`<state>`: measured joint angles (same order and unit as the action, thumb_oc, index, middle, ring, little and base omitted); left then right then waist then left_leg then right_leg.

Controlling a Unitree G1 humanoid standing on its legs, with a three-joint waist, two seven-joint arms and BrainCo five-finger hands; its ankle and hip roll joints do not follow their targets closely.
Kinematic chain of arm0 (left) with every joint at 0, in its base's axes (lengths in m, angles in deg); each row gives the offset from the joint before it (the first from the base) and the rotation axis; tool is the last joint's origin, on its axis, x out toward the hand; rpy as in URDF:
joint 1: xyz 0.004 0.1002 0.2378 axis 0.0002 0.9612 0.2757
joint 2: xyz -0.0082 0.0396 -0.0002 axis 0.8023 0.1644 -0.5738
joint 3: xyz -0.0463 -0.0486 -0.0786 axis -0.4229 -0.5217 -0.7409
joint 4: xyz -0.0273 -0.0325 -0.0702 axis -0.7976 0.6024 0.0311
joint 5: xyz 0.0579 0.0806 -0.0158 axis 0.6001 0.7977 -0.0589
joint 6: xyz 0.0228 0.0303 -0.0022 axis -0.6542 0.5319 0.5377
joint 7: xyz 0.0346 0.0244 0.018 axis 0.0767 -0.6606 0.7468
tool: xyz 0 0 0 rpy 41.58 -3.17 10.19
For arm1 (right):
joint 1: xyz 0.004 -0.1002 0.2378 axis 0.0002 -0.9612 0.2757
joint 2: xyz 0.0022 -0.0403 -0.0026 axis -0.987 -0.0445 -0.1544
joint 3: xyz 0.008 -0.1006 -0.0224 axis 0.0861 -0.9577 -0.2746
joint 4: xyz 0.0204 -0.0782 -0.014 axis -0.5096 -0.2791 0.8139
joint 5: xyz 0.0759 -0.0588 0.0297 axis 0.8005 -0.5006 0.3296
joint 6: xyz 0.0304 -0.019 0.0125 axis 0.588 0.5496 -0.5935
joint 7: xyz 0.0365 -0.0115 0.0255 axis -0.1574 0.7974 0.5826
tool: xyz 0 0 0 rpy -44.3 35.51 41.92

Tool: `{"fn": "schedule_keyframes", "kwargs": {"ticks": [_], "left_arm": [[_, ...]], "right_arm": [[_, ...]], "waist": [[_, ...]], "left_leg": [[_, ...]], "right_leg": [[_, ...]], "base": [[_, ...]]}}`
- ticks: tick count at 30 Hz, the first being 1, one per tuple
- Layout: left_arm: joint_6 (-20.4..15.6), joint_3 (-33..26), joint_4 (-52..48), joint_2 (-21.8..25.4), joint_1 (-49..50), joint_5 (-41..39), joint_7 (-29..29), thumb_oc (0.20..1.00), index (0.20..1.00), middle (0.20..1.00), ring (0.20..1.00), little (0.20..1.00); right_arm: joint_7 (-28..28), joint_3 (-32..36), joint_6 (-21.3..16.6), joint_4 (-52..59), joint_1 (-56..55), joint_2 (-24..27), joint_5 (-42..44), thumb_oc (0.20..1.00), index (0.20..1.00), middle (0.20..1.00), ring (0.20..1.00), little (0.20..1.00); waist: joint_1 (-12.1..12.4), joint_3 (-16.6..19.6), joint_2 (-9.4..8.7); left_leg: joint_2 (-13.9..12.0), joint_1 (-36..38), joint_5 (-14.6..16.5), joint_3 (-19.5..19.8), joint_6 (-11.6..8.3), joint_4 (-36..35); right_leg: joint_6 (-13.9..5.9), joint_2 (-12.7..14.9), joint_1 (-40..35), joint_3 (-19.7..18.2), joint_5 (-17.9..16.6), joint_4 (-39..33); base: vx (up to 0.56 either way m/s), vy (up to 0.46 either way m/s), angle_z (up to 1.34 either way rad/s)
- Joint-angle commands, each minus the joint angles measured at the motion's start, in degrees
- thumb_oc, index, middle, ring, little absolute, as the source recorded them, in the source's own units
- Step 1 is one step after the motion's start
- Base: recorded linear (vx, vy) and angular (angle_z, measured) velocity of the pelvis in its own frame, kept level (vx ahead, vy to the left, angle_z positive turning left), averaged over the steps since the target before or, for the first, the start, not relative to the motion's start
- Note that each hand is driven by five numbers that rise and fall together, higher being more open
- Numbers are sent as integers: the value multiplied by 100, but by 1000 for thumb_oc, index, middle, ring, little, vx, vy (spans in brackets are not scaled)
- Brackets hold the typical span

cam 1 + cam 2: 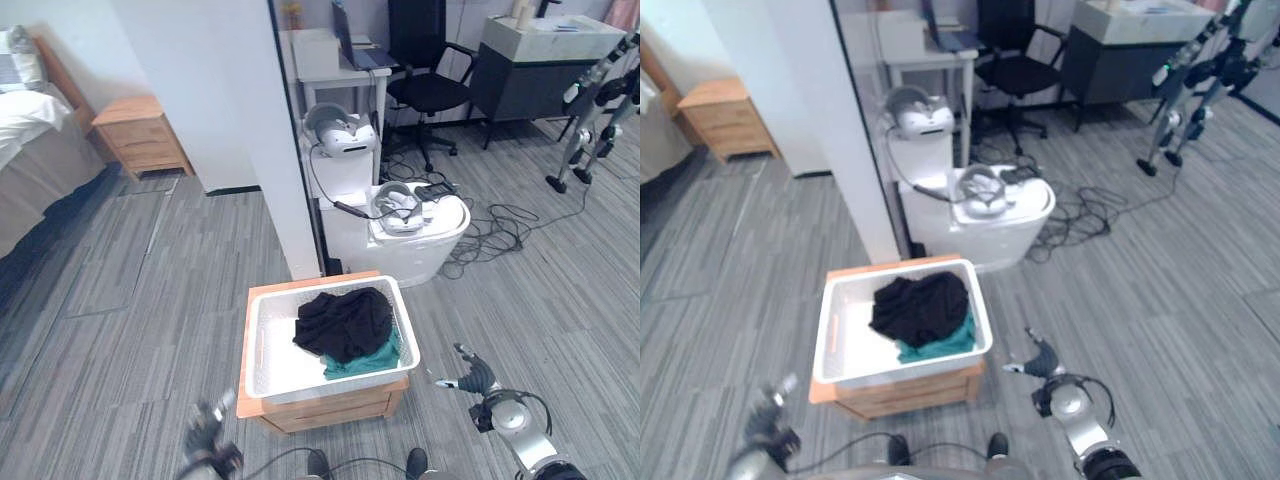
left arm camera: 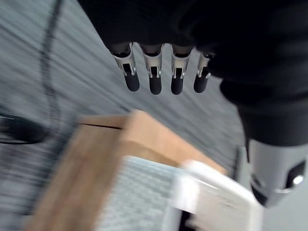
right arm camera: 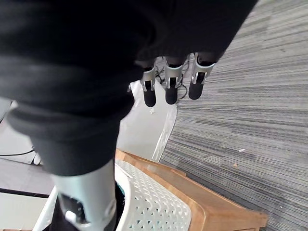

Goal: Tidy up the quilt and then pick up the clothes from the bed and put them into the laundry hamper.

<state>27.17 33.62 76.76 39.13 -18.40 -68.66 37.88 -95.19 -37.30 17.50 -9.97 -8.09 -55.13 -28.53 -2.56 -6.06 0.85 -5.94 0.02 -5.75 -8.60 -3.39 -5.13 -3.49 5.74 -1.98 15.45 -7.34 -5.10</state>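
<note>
Between both hands, clothes partly fill hamper.

No text, label, number or sign can be read anywhere in these views. The hamper at lower centre and the white toilet behind it at centre show no legible marks, nor does the laptop at the top.
</note>
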Motion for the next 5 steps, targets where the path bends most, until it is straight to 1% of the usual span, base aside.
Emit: {"fn": "schedule_keyframes", "kwargs": {"ticks": [1,3,4,5], "left_arm": [[-111,23,1135,-24,-599,-119,-325,1000,1000,1000,1000,1000],[-127,50,2029,-87,-807,212,-348,1000,1000,1000,1000,1000],[-127,49,2030,-87,-808,212,-348,1000,1000,1000,1000,1000],[-139,122,2659,-118,-982,672,-331,1000,1000,1000,1000,1000]], "right_arm": [[-424,59,-235,-720,563,-309,380,1000,1000,1000,1000,1000],[-530,40,-257,-1292,677,-429,447,1000,1000,1000,1000,1000],[-530,40,-258,-1292,678,-429,447,1000,1000,1000,1000,1000],[-602,-33,-281,-1717,789,-493,406,1000,1000,1000,1000,1000]], "waist": [[-7,-178,-186],[-6,-177,-200],[-6,-178,-200],[-1,-165,-213]], "left_leg": [[-73,344,800,-8,-64,13],[-81,369,814,-5,-67,13],[-81,370,814,-5,-67,13],[-88,392,825,-9,-70,13]], "right_leg": [[-568,525,-321,-117,760,10],[-560,511,-331,-135,775,10],[-560,511,-332,-135,775,10],[-554,509,-338,-152,780,10]], "base": [[-21,25,5],[-12,16,2],[0,0,0],[0,0,0]]}}
